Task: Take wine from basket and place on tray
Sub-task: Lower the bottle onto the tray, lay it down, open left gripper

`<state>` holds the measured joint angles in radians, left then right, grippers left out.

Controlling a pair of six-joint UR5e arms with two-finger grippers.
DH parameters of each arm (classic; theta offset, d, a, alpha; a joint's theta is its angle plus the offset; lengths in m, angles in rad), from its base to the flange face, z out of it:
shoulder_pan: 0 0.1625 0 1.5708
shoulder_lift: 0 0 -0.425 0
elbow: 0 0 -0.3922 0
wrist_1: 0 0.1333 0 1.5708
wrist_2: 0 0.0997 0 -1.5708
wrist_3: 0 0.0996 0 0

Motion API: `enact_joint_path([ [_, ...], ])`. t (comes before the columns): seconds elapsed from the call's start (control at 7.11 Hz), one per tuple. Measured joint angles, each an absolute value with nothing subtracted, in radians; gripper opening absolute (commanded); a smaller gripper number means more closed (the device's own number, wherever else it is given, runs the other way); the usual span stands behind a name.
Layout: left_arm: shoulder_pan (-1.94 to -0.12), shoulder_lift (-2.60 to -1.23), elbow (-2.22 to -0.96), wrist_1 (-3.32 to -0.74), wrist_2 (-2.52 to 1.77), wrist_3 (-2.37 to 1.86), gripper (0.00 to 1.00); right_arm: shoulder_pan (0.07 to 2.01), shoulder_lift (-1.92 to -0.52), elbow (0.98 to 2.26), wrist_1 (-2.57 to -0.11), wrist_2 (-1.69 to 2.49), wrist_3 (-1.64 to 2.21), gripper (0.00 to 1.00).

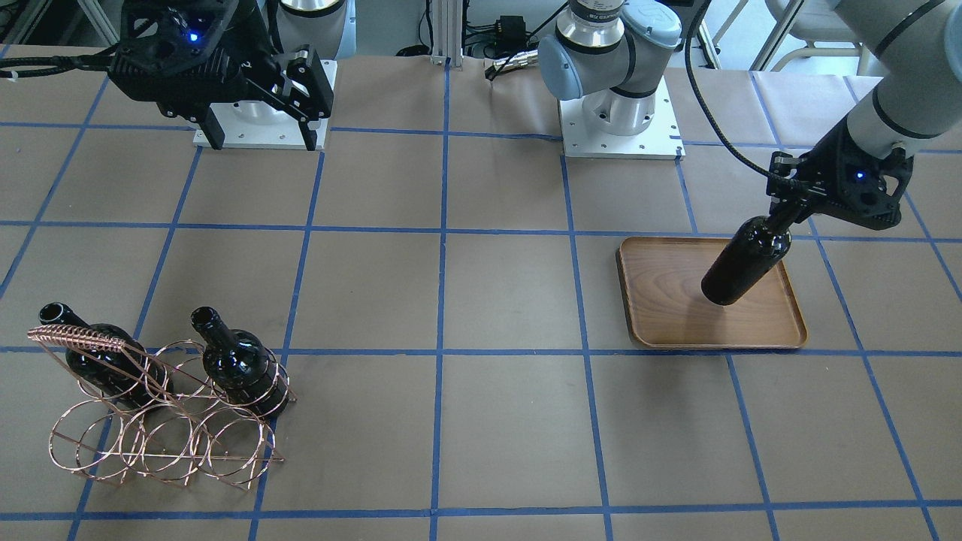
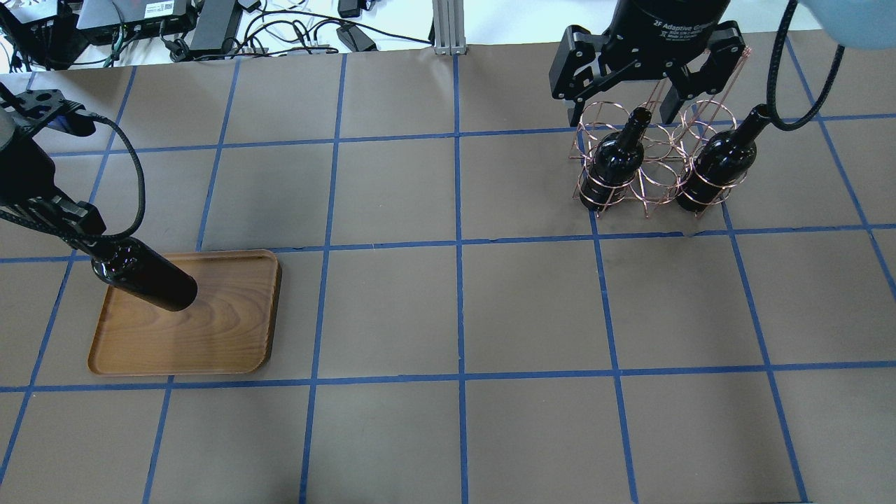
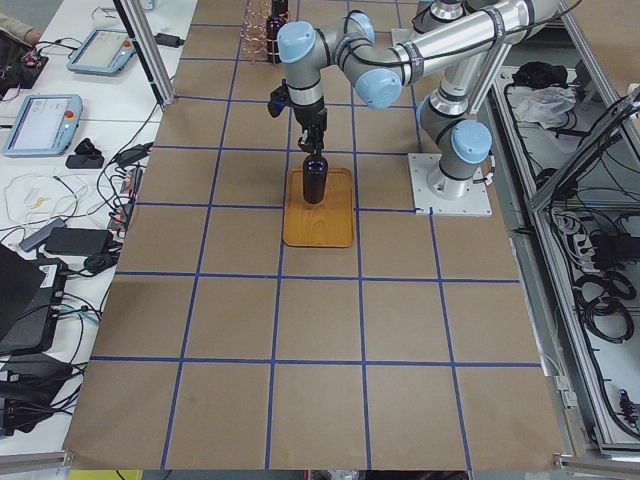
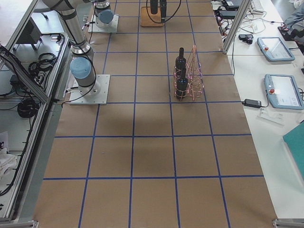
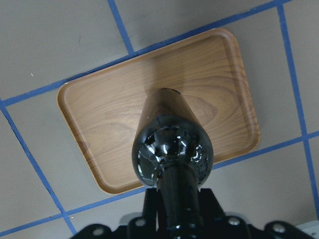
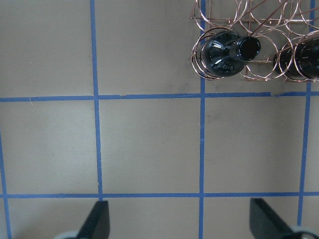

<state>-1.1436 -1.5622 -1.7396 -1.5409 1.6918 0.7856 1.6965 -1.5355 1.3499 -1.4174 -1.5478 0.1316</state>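
1. You have one wine bottle out of the basket and neck-up over the tray. I cannot tell whether its base touches the wood. Setting down and release are left.
2. Two other bottles sit in the basket.
3. Your left gripper points down, clamped on the neck. The right gripper hangs high, jaws wide apart, empty.

Table: brown paper covering, blue tape grid. Side bench: white, holding teach pendants (two in each side view). Loose cables; aluminium post at the far edge.
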Motion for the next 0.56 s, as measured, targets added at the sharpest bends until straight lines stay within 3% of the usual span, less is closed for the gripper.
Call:
enact_joint_path([
  [0.56, -1.143, -1.602, -1.741, -1.548, 1.699, 0.795, 0.0, 1.697, -1.536, 1.359, -1.429, -1.543, 0.137, 1.0],
])
